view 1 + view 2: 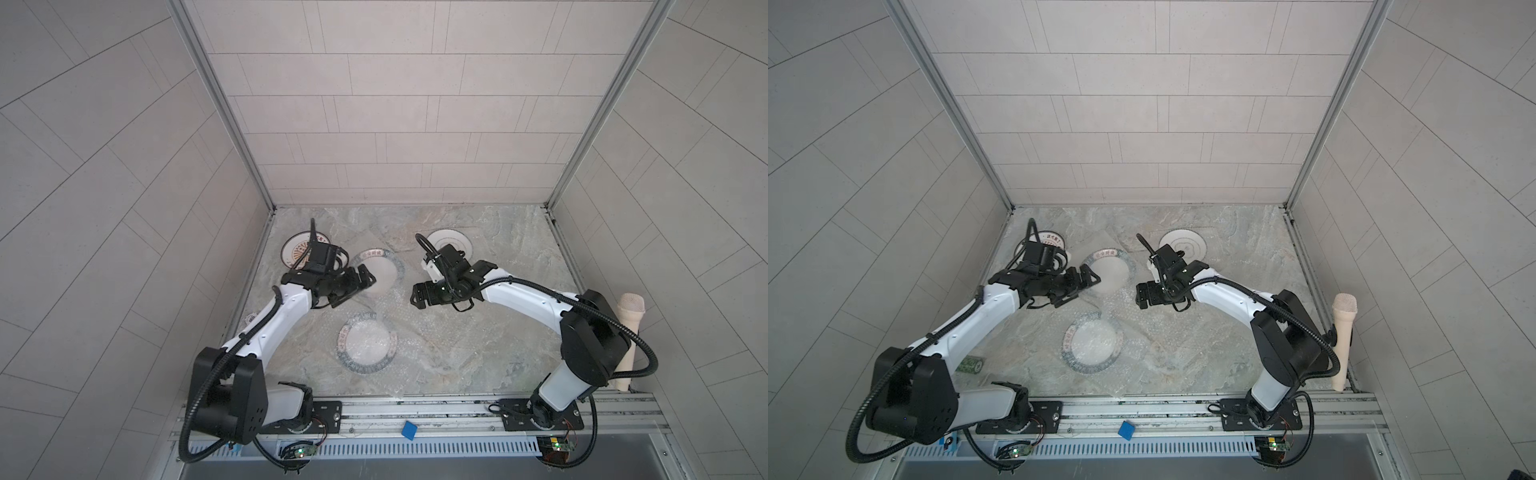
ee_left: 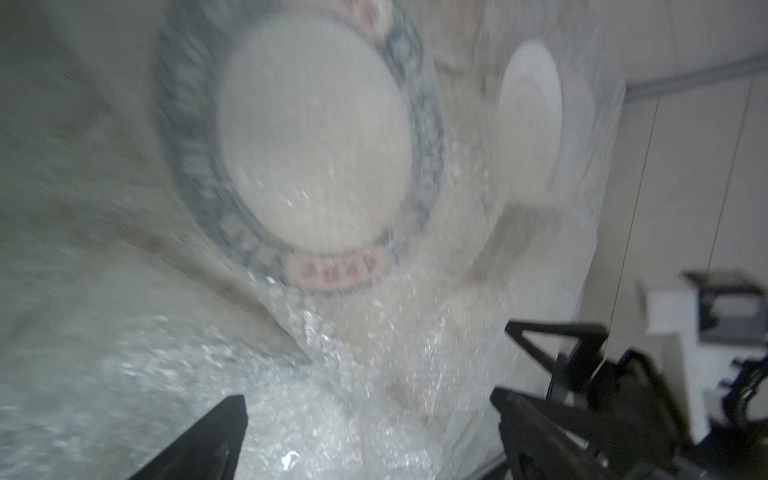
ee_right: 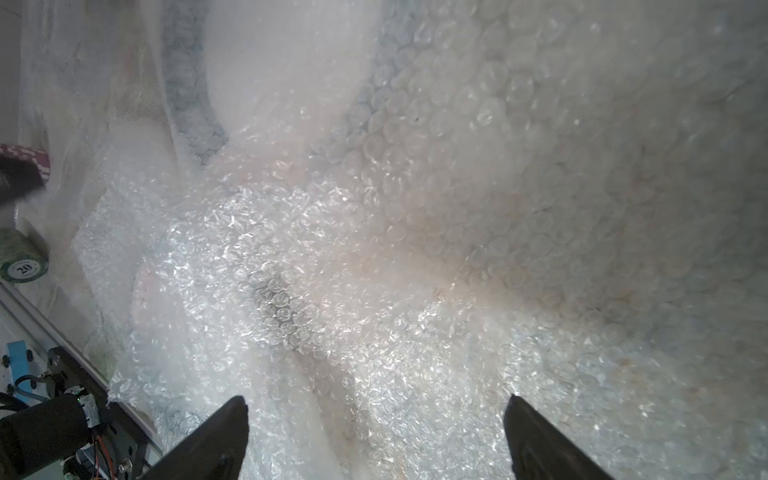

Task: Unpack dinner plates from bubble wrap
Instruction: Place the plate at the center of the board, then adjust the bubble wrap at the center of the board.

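Two dinner plates with dark green lettered rims lie mid-table: the far one [image 1: 384, 270] [image 2: 311, 137] and the near one [image 1: 368, 347], which looks dimpled under bubble wrap [image 1: 405, 332]. The sunburst plate [image 1: 297, 249] sits back left, partly hidden by my left wrist. The grey-ringed plate [image 1: 453, 241] sits back right. My left gripper [image 1: 353, 289] [image 2: 368, 401] is open at the far plate's left edge, over crumpled bubble wrap [image 2: 332, 395]. My right gripper [image 1: 414, 296] [image 3: 374, 401] is open above bubble wrap [image 3: 332, 270], nothing between its fingers.
A tall pinkish textured cup [image 1: 629, 332] stands at the right edge behind my right arm. A small green patterned roll [image 1: 969, 365] lies front left by my left arm. Tiled walls close three sides. A blue block [image 1: 410, 430] rests on the front rail.
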You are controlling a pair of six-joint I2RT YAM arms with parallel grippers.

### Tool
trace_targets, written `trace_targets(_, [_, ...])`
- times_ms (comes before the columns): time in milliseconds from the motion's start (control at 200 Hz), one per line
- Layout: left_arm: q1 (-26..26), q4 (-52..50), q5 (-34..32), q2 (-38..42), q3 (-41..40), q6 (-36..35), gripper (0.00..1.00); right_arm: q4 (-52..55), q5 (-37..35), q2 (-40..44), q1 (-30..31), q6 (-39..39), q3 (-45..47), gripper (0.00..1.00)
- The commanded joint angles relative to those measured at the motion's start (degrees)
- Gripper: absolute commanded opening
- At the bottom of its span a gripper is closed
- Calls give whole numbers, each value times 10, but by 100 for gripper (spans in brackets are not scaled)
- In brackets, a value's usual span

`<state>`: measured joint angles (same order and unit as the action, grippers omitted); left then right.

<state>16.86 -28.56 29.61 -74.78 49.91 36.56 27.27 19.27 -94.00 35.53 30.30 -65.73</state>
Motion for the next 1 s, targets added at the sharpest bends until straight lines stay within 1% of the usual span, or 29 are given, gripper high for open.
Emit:
trace_targets(0, [45, -46, -13, 10, -24, -7, 100, 7, -13, 14, -20, 10, -15, 97])
trace_targets(60, [53, -32, -5, 7, -38, -1, 97, 10, -8, 24, -38, 14, -11, 97])
trace_targets(125, [60, -22, 0, -4, -42, -2, 92, 10, 0, 38, -59, 16, -3, 97])
trace_targets(280, [74, 11, 1, -58, -19, 4, 83, 24, 9, 73, -105, 10, 10, 98])
trace_targets(365, [84, 26, -4, -83, -3, 10, 76, 33, 15, 91, -114, 2, 15, 98])
trace_targets(420, [85, 36, -8, -97, 3, 17, 66, 43, 14, 100, -114, -3, 18, 100])
trace_targets(490, [85, 43, -15, -110, 9, 26, 62, 46, 12, 116, -116, -7, 28, 100])
trace_targets(585, [85, 53, -24, -115, 13, 37, 48, 50, 11, 141, -124, -11, 41, 100])
trace_targets(650, [86, 61, -16, -109, 18, 41, 27, 59, 7, 156, -133, -17, 42, 100])
trace_targets(690, [90, 64, -7, -102, 25, 41, 20, 68, 4, 164, -143, -21, 41, 100])
trace_targets(826, [114, 66, 27, -77, 66, 28, 11, 100, -7, 186, -193, -24, 24, 100])
trace_targets(926, [150, 57, 48, -82, 122, 14, 11, 148, -41, 182, -240, -12, -6, 99])
trace_targets(991, [181, 47, 52, -97, 167, -2, 11, 172, -33, 178, -282, 5, -18, 100])
